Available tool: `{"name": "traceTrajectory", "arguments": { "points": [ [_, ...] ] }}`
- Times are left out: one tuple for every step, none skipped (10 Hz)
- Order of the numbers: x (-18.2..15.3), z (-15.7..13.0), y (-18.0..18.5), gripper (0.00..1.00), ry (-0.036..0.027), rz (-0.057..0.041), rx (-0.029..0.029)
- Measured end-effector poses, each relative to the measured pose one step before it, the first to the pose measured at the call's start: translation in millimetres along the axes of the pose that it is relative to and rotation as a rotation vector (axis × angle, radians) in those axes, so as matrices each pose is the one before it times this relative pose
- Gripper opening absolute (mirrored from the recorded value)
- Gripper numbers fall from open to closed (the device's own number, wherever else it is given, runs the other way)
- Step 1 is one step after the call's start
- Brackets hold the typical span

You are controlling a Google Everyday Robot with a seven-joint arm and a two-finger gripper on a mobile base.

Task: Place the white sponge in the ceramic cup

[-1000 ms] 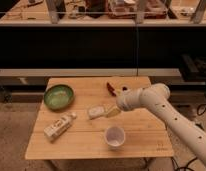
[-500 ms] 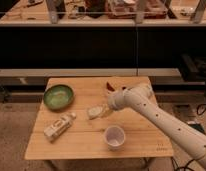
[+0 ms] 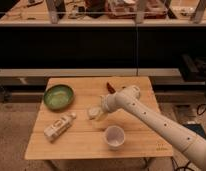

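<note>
Wooden table (image 3: 81, 147): pale plank top that carries every item of the task.
White sponge (image 3: 91, 114): lies near the middle of the table, right of the green bowl (image 3: 59, 96) and up and left of the cup; it looks to be resting on the wood, not lifted.
Ceramic cup (image 3: 114, 136): stands upright near the front edge, mouth open and nothing visible inside, close to the sponge but apart from it.
Gripper (image 3: 100, 113): low over the table at the right side of the sponge, fingers spread apart; whether they touch the sponge cannot be told.
Arm (image 3: 156, 125): white, reaching in from the lower right and passing just behind and above the cup.
Other items: a white-and-tan bottle (image 3: 59, 126) lying on its side to the left; a small red object (image 3: 110, 87) behind the wrist, kind unclear.
Step in hand: judged to be the approach and grasp of the sponge; nothing has gone into the cup yet.
Next move calls for: settling the fingers on either side of the sponge and closing on it, then a lift high enough to clear the rim, a short carry toward the front of the table, and a release centred over the cup.
Point of care: the sponge looks about as wide as the cup mouth, so an off-centre drop would likely leave it perched on the rim.
</note>
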Motion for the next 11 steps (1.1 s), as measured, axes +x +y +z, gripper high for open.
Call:
{"name": "traceTrajectory", "arguments": {
  "points": [
    [-4.05,10.31,-0.51,0.80,-0.00701,-0.01226,0.01420],
    [-5.07,8.91,0.60,0.80,-0.00749,-0.00787,0.01078],
    [-5.84,8.28,1.70,0.80,-0.00683,-0.00238,0.00806],
    [-6.58,9.19,1.91,0.80,-0.00662,0.00108,0.00801],
    [-5.65,8.67,3.40,0.80,-0.00585,0.00381,0.00489],
    [-4.36,9.18,5.07,0.80,-0.00482,0.00529,0.00327],
    [-1.26,6.58,4.55,0.80,-0.00127,0.00388,0.00241],
    [-1.92,6.63,3.63,0.79,-0.00017,0.00601,0.00531],
    [-2.52,4.25,3.69,0.73,0.00605,0.01429,0.00664],
    [-2.57,2.34,3.27,0.62,0.01734,0.02398,0.00956],
    [1.05,0.19,2.60,0.53,0.01598,0.01322,0.00540]
  ]
}}
